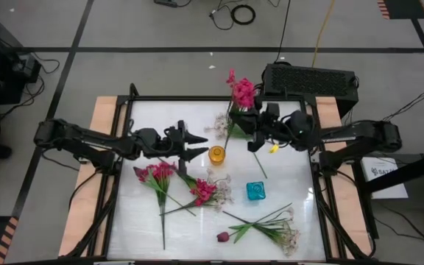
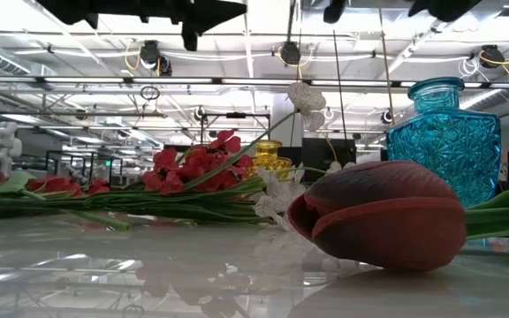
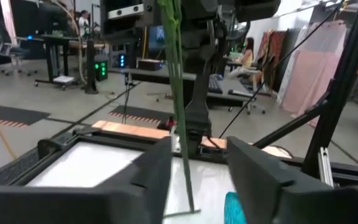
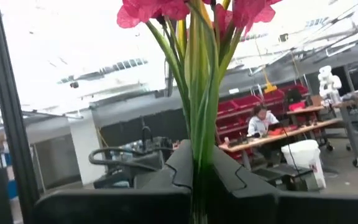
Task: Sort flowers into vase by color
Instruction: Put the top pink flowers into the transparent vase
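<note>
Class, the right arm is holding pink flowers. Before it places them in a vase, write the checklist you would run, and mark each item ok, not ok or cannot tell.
1. Right gripper shut on the pink flower bunch: ok, stems are clamped between its fingers.
2. Bunch lifted off the table: ok.
3. Amber vase upright and uncovered: ok.
4. Blue vase upright: ok.
5. Left gripper out of the way: not ok, it hangs open right beside the amber vase.
6. Stem ends lined up over a vase mouth: cannot tell.
</note>
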You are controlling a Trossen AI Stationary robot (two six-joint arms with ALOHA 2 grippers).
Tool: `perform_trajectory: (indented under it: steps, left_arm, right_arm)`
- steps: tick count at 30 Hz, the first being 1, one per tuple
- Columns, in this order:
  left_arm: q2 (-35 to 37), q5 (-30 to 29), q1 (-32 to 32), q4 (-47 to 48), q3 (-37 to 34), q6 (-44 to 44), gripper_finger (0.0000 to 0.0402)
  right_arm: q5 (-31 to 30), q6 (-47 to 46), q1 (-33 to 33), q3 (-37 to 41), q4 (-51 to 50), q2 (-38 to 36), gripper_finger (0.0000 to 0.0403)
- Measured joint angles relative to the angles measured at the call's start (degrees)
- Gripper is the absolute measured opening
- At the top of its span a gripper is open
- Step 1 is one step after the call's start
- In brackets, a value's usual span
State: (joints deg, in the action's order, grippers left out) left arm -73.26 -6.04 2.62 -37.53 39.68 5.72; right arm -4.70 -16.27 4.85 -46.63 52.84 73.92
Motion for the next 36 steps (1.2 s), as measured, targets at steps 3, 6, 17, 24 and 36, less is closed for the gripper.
perform_trajectory:
  steps: [3, 6, 17, 24, 36]
  left_arm:
    - [-2.37, 0.02, 0.69, -3.69, 0.00, 0.00, 0.0219]
    - [-3.02, -0.70, 0.95, -4.71, 0.00, -0.01, 0.0251]
    - [-3.05, 2.42, 1.78, -5.61, 0.00, 4.49, 0.0271]
    - [-3.59, 2.61, 2.04, -5.25, 0.02, 2.54, 0.0271]
    - [-10.25, 2.58, 1.46, -12.04, 0.04, 2.80, 0.0271]
  right_arm:
    - [-0.03, -0.53, -0.76, 0.00, 2.60, 3.42, 0.0005]
    - [0.01, -0.92, -1.49, 0.02, 4.98, 5.77, 0.0007]
    - [0.04, 2.37, -4.30, 0.02, 9.22, 7.25, 0.0010]
    - [-0.07, 4.91, -5.30, 0.02, 11.99, 7.25, 0.0010]
    - [-1.77, 6.52, -5.71, 0.02, 13.88, 7.23, 0.0011]
